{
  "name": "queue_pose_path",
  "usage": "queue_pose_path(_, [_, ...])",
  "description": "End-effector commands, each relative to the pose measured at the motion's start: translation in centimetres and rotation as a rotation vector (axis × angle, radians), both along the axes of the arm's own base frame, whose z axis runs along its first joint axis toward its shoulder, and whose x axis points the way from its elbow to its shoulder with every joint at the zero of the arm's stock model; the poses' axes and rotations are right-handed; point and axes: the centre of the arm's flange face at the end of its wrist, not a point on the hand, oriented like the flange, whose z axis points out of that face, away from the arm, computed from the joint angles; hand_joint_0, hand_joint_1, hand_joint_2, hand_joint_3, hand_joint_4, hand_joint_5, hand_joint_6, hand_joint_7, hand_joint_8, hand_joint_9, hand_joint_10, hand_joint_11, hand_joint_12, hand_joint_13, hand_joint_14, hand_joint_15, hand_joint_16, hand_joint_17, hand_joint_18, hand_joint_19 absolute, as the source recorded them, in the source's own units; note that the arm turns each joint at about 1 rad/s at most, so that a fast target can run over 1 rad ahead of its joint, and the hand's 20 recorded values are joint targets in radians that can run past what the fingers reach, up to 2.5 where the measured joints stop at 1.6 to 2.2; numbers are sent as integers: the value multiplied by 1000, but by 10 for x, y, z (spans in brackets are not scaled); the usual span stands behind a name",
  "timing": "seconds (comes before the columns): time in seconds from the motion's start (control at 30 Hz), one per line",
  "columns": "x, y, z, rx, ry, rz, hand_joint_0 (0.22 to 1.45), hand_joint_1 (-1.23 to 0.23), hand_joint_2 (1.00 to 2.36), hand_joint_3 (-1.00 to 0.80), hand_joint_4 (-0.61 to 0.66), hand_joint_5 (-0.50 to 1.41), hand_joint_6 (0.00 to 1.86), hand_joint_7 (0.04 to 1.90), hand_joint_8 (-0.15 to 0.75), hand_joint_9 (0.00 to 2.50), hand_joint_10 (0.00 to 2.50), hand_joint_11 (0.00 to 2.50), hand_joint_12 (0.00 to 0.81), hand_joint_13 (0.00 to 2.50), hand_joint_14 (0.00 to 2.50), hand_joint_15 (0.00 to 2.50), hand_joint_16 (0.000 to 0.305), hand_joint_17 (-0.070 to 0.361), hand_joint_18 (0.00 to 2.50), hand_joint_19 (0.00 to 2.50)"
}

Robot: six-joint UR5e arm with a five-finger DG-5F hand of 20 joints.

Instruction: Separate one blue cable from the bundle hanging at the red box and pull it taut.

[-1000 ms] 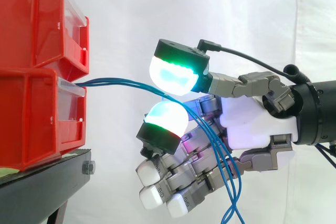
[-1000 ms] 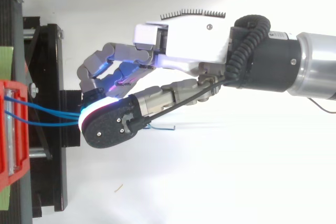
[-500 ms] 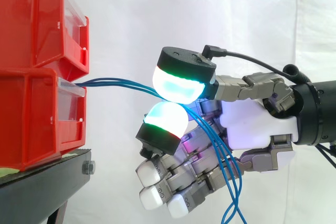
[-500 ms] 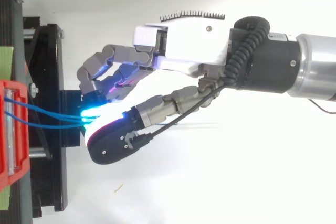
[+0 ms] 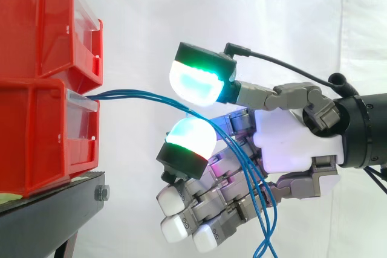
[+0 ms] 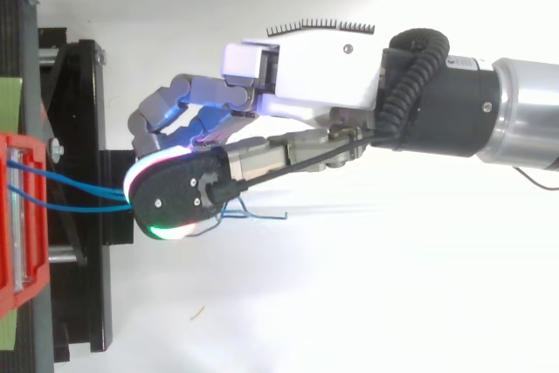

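Observation:
Several thin blue cables [image 5: 139, 95] come out of the lower red box [image 5: 36, 137] and sag to the right, then drop past the hand's palm [image 5: 296, 143]. In the top view the cables [image 6: 79, 191] run from the box to the hand [image 6: 306, 76]. The thumb's green-white pad [image 5: 196, 83] stands above a finger's pad [image 5: 190, 134], with a gap between them. The bundle passes through that gap, just over the lower pad, and nothing pinches it. The other fingers curl below, and the cables fall across them. The cables are slack.
A second red bin [image 5: 42, 22] is stacked on the lower box. Both sit on a black stand [image 5: 54, 209] at the left, seen from above as a black frame [image 6: 83, 128]. A white curtain hangs behind.
The thumb had dipped toward the finger pad half a second ago; it has lifted again and swung back over the other fingers. The cables and arm stay put.

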Motion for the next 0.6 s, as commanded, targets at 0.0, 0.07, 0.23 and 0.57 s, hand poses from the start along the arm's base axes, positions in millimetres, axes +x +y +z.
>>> queue_pose_path(0.0, [0,0,0,0,-1,0,573,-511,1011,-282,124,-148,858,1240,338,746,17,542,406,676,11,303,52,118,683,303])
queue_pose_path(0.07, [0,0,0,0,-1,0,568,-621,1008,-226,142,-151,869,1237,364,759,15,548,434,704,10,293,58,130,737,263])
queue_pose_path(0.23, [0,0,-1,0,2,0,597,-713,1004,-81,44,-156,893,1211,376,763,13,560,448,720,10,296,61,137,778,236])
queue_pose_path(0.57, [0,0,0,0,-1,0,624,-799,1002,-74,91,-183,910,1136,362,729,13,571,440,710,9,285,60,134,774,237])
